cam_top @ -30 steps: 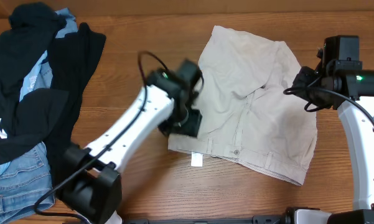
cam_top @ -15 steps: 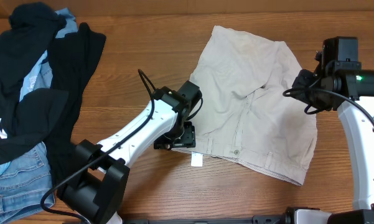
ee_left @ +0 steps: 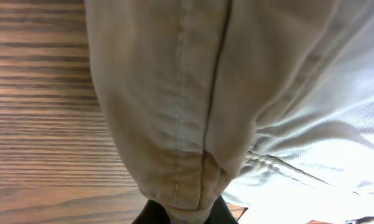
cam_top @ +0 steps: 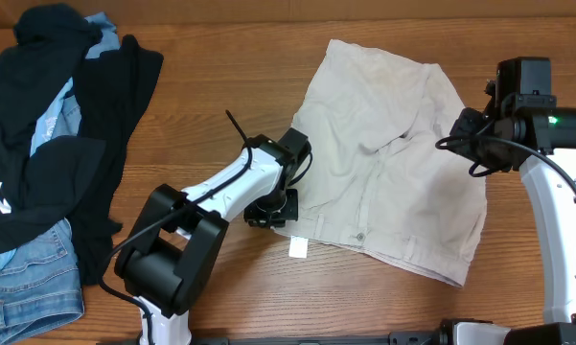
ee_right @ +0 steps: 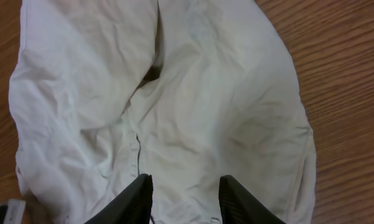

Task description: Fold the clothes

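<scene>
Light beige khaki shorts (cam_top: 393, 163) lie spread on the wooden table, right of centre, with a small white tag (cam_top: 298, 247) at their near left corner. My left gripper (cam_top: 273, 211) is shut on the left end of the waistband. In the left wrist view the bunched seam of the shorts (ee_left: 193, 93) runs down into my left gripper (ee_left: 188, 214). My right gripper (cam_top: 468, 125) hangs over the right edge of the shorts. In the right wrist view it (ee_right: 187, 182) stands open above the shorts (ee_right: 174, 93), nothing between its fingers.
A pile of other clothes fills the table's left side: a black garment (cam_top: 48, 163), a light-blue one (cam_top: 62, 110) and denim (cam_top: 29, 283). Bare wood (cam_top: 220, 67) lies between the pile and the shorts.
My left gripper came down onto the waistband's left end and shut on it, pulling that corner and the tag slightly left. The right arm has stayed put.
</scene>
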Controlling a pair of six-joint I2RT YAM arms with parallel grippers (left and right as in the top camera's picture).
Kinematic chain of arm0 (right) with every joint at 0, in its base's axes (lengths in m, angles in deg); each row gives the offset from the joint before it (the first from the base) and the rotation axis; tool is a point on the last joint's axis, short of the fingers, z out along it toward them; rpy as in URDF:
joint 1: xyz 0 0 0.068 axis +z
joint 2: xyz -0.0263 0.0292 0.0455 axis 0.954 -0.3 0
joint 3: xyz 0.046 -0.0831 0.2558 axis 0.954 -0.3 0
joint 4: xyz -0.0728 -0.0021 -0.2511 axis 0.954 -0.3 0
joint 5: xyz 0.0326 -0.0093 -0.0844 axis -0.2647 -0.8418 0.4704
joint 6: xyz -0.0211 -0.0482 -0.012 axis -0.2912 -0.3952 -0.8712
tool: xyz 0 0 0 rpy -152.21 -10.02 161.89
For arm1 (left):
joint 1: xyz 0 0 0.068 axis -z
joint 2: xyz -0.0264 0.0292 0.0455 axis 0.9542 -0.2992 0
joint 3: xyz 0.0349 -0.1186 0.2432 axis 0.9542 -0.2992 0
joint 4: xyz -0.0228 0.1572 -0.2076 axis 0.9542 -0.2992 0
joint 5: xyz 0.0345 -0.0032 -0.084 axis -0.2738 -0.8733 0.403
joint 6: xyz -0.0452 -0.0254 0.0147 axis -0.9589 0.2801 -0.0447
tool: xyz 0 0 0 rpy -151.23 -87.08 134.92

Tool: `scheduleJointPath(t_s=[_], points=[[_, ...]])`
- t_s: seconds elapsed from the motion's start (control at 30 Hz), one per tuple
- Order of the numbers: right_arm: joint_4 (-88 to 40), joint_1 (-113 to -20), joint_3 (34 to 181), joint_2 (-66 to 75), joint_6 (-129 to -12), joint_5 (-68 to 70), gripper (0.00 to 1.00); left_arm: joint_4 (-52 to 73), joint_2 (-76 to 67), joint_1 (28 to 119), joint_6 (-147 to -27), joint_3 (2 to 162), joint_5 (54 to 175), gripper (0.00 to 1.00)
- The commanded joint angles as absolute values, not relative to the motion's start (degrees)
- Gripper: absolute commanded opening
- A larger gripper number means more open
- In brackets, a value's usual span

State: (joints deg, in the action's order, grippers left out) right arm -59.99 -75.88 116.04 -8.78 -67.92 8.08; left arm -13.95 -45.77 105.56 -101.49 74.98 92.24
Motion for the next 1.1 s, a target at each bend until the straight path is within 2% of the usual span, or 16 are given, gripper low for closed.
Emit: scheduleJointPath(t_s=[0.0,0.13,0.17,0.2,0.3,0.47,0.53,0.63,0.73,0.83,0.9,1.07], points=[[-60.44,-75.9,116.81,-8.36,-68.36,8.48,0.39,-15.74,-45.72,98.09,-99.85,79.55,83.32,0.04],[-61.49,-75.9,116.81,-8.36,-68.38,8.48,0.39,-7.61,-45.72,85.21,-98.65,91.46,83.63,0.04],[-61.73,-75.9,116.81,-8.36,-68.38,8.48,0.39,-5.8,-45.72,82.48,-97.99,94.59,87.58,0.17],[-61.89,-75.9,116.81,-8.36,-68.36,8.48,0.39,-5.62,-45.72,79.95,-97.53,97.58,90.82,0.42],[-61.95,-75.9,116.81,-8.36,-68.38,8.48,0.39,-11.92,-45.72,74.98,-97.12,105.01,97.09,0.6],[-61.89,-75.9,116.81,-8.36,-68.4,8.5,0.39,-30.63,-45.72,75.84,-91.54,107.83,103.78,0.62],[-61.54,-75.9,116.81,-8.39,-69.15,8.5,0.4,-36.37,-45.72,79.53,-90.45,107.55,103.74,0.63],[-61.56,-75.9,116.81,-8.36,-69.67,8.52,0.4,-38.39,-45.72,89.3,-91.3,106.22,102.97,0.63],[-61.76,-75.9,116.81,-8.39,-69.67,8.52,0.41,-36.59,-45.72,100.49,-95.83,104.14,101.64,0.65],[-61.76,-75.9,116.81,-8.39,-69.69,8.52,0.41,-31.17,-45.72,107.81,-100.17,98.89,101.68,0.72],[-61.78,-75.9,116.81,-8.39,-69.69,8.52,0.41,-25.05,-45.72,109.95,-102.91,93.69,101.88,0.75],[-62.02,-75.9,116.81,-8.36,-69.67,8.48,0.42,-6.5,-45.75,109.39,-103.41,80.67,102.03,0.75]])
